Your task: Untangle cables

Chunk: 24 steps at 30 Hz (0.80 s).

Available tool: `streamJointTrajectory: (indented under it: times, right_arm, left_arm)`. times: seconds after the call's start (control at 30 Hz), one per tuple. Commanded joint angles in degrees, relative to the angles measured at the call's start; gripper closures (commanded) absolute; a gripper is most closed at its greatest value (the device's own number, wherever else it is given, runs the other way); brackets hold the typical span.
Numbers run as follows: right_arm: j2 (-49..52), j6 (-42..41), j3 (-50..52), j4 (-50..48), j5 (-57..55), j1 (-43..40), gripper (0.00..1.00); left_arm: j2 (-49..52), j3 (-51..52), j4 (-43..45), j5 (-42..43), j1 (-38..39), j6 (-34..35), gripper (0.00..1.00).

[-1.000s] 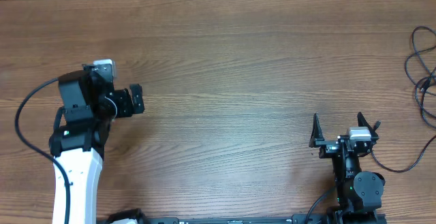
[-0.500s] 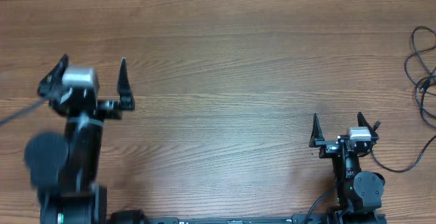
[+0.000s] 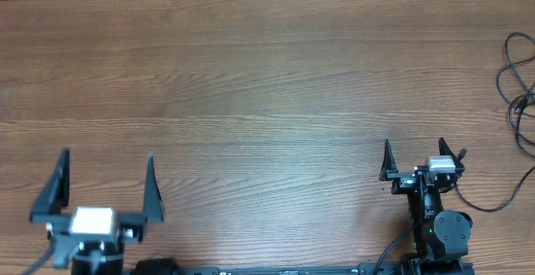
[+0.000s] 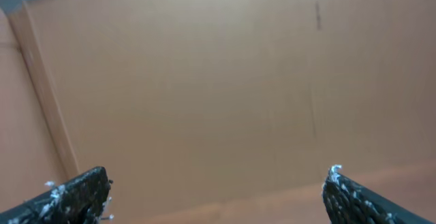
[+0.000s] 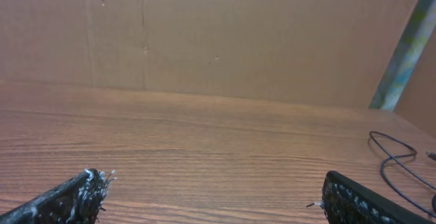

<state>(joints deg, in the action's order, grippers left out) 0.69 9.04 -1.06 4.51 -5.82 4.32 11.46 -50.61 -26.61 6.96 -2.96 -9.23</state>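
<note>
Wood-grain surface (image 3: 267, 99), cardboard backdrop. Cables (image 3: 520, 91): loose strands at far right edge. Left hand (image 3: 107, 193) and right hand (image 3: 424, 154): both released, empty, well apart from cables. Advice: approach one outer strand, not the crossing.

1. The cables (image 3: 518, 83) were thin black cords lying in loose, overlapping loops on the counter (image 3: 276, 91) at its far right edge, partly cut off by the overhead view.
2. One strand trailed down from the loops and curved back toward my right arm's base.
3. My right wrist view caught a few curved strands lying flat at its right.
4. Nothing touched them.
</note>
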Motion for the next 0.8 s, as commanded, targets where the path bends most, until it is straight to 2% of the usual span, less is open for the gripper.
streamJointTrajectory:
  times: [0.0,0.2,0.3,0.47,0.63,0.77]
  right_arm:
    - [-0.52,0.04,0.61,-0.26,-0.13,0.11,0.00]
    - [-0.52,0.07,0.61,-0.26,-0.13,0.11,0.00]
    - [-0.52,0.04,0.61,-0.26,-0.13,0.11,0.00]
    - [-0.52,0.07,0.61,-0.26,-0.13,0.11,0.00]
    - [-0.52,0.07,0.61,-0.26,-0.13,0.11,0.00]
    - [-0.52,0.07,0.61,-0.28,-0.13,0.11,0.00]
  left_arm:
    - [-2.80,-0.31,-4.85,1.27,0.33,-0.83,0.00]
    - [-3.13,-0.31,-14.49,3.65,0.33,0.46,0.00]
    - [-3.15,1.11,-12.96,3.67,0.37,1.16,0.00]
    - [-4.87,7.08,-4.90,2.93,0.42,1.09,0.00]
    - [-11.54,17.68,6.34,2.95,0.46,1.11,0.01]
    - [-11.32,25.83,21.77,3.23,0.48,0.42,0.00]
